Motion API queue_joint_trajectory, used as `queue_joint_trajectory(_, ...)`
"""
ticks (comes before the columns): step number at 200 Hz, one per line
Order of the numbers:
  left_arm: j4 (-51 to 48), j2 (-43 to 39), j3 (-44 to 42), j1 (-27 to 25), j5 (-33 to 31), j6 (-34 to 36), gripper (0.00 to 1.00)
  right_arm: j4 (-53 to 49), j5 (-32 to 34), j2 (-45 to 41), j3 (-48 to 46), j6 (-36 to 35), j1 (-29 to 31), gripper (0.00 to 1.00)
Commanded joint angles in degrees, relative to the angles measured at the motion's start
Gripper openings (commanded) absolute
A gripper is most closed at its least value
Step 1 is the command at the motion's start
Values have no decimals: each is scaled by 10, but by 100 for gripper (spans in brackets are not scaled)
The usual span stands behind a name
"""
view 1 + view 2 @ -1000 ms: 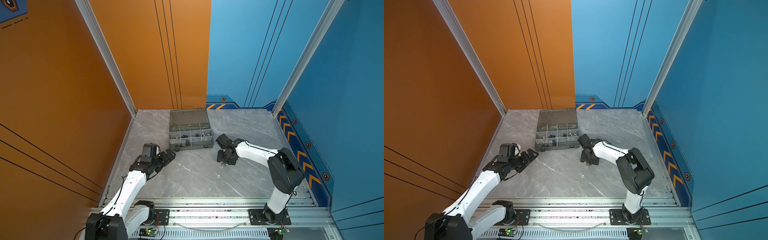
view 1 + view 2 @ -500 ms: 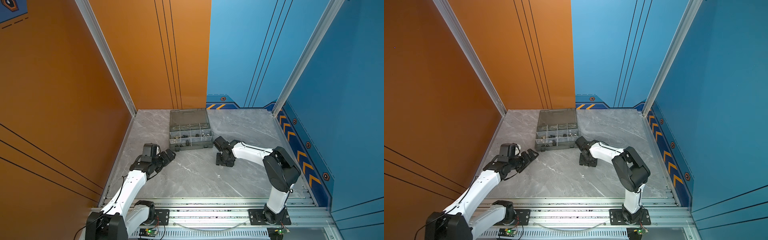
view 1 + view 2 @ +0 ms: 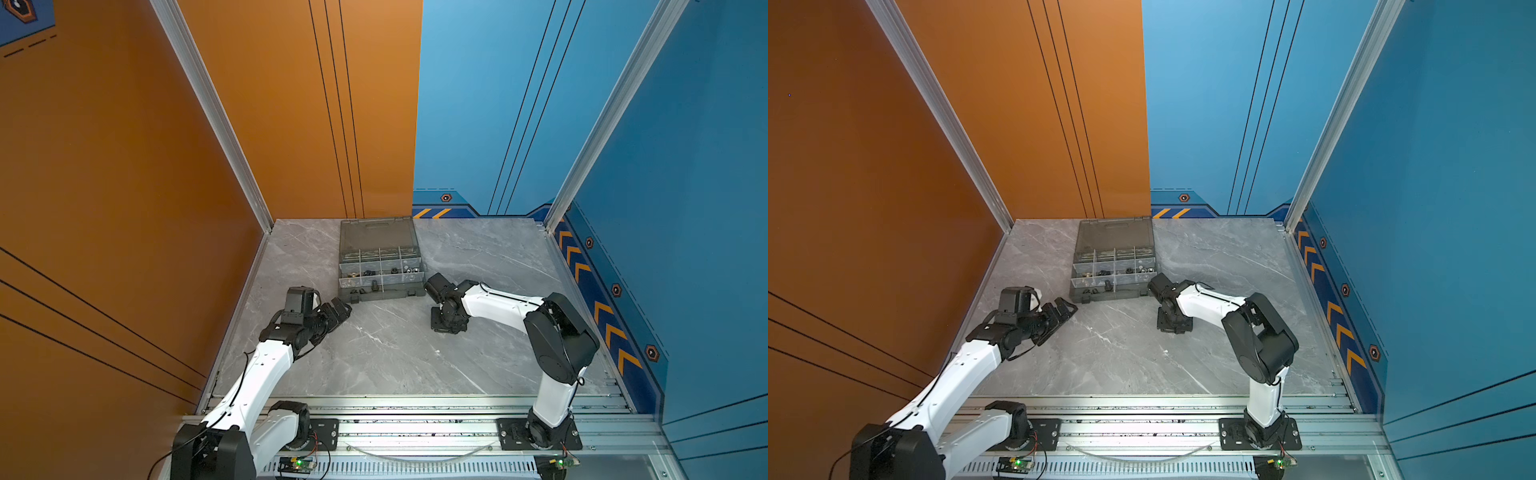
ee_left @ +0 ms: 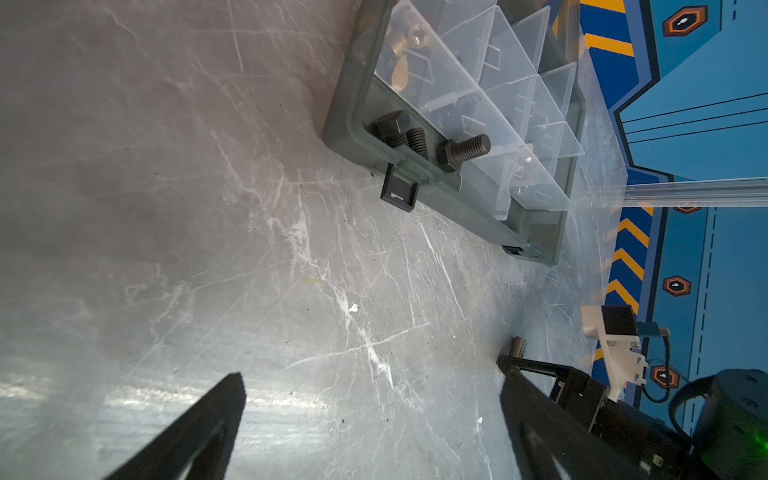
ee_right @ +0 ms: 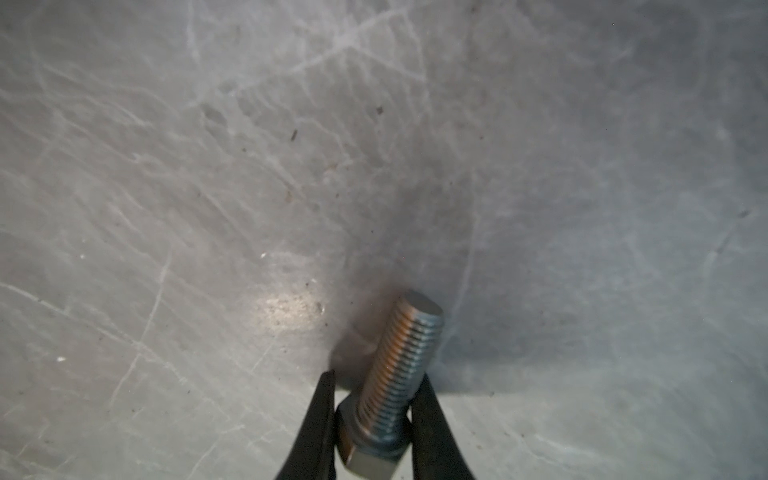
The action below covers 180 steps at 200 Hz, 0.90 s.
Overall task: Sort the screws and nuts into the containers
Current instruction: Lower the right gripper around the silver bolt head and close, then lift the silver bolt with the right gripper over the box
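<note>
Grey marble counter (image 3: 374, 357), orange wall (image 3: 124, 166) left, blue wall (image 3: 685, 166) right. Right end effector (image 5: 376, 386) has narrowed since a second ago, now pinching silver bolt (image 5: 399, 361) low at counter, near open organiser case (image 3: 380, 293). Left end effector (image 4: 370, 370) wide. Bolt head partly cut off; hidden in top views.

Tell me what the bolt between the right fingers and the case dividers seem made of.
The silver bolt looks like steel, bright plated finish, glinting threads. The dividers look like plastic, frosted translucent, see-through walls.
</note>
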Motion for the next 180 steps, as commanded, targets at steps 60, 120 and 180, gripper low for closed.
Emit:
queue_joint_trajectory(60, 1, -2, 9, -5, 10, -2, 98, -37, -31, -77, 53, -141, -6, 1)
queue_joint_trajectory(120, 1, 11, 19, -5, 13, 2, 98, -34, -98, -39, 204, -271, -35, 1)
queue_joint_trajectory(180, 7, 20, 22, -5, 14, 4, 98, -43, -163, 94, 353, -495, -36, 0)
